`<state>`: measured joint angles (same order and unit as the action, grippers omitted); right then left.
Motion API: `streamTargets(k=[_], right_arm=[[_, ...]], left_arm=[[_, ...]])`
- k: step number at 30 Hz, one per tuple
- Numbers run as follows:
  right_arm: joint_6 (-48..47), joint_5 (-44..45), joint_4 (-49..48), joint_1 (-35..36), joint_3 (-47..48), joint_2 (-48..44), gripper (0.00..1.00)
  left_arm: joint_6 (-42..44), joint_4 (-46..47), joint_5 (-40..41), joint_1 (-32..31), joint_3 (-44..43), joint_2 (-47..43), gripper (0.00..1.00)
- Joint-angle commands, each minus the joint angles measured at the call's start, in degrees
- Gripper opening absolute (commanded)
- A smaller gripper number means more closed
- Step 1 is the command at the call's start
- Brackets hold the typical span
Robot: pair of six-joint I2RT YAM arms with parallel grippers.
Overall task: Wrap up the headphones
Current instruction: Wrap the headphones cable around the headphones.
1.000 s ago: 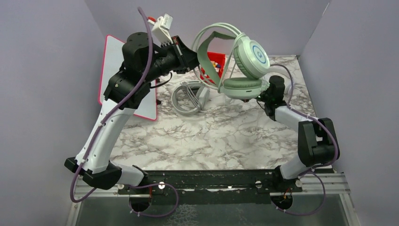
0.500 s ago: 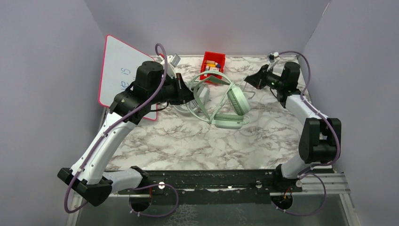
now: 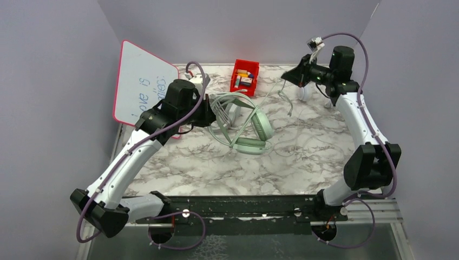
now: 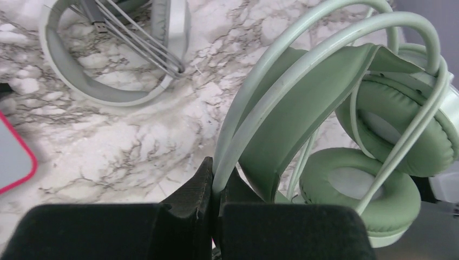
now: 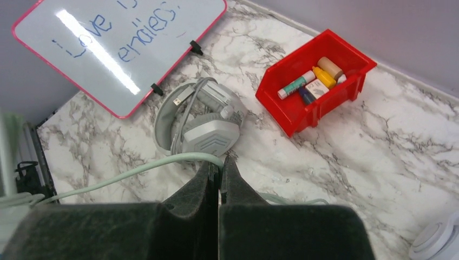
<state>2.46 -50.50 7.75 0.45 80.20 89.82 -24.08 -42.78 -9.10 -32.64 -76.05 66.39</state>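
Observation:
The mint-green headset [image 3: 254, 130] hangs above the marble table, ear cups down. My left gripper [image 3: 211, 116] is shut on its headband, seen close in the left wrist view [image 4: 303, 81]. My right gripper [image 3: 285, 76] is raised at the back right and is shut on the mint cable [image 3: 270, 95], which runs taut back to the headset; the cable also shows in the right wrist view [image 5: 135, 170]. The grey-white headset [image 3: 224, 105] lies behind the mint one with its cable wound round it [image 5: 208, 124]. The small white headset [image 3: 304, 92] lies under the right arm.
A red bin [image 3: 245, 77] of small items stands at the back centre. A pink-framed whiteboard [image 3: 143, 86] leans against the left wall. Loose loops of thin cable lie on the marble right of the mint headset. Grey walls close three sides.
The mint headset has come down from high in the air towards the table. My right gripper has moved to the back right and up, drawing the cable out. The left arm lowered with the headband.

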Motion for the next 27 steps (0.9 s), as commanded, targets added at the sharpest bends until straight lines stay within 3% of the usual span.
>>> streamTargets(k=[1,13,19,27], right_arm=[[-7.3,3.8,13.1,3.9,7.3,0.7,0.00],[-6.0,4.7,26.0,8.1,18.8,0.2,0.00],[-5.2,7.3,28.1,8.3,19.0,-2.7,0.00],[-0.8,10.2,28.6,8.3,16.9,-7.4,0.00]], left_arm=[[7.5,-1.8,3.3,-0.8,-3.6,3.0,0.00],[9.5,-0.6,20.3,-2.1,-6.4,8.3,0.00],[9.1,0.0,26.0,-2.2,-6.2,7.7,0.00],[6.8,3.8,32.4,-2.2,0.3,1.6,0.00]])
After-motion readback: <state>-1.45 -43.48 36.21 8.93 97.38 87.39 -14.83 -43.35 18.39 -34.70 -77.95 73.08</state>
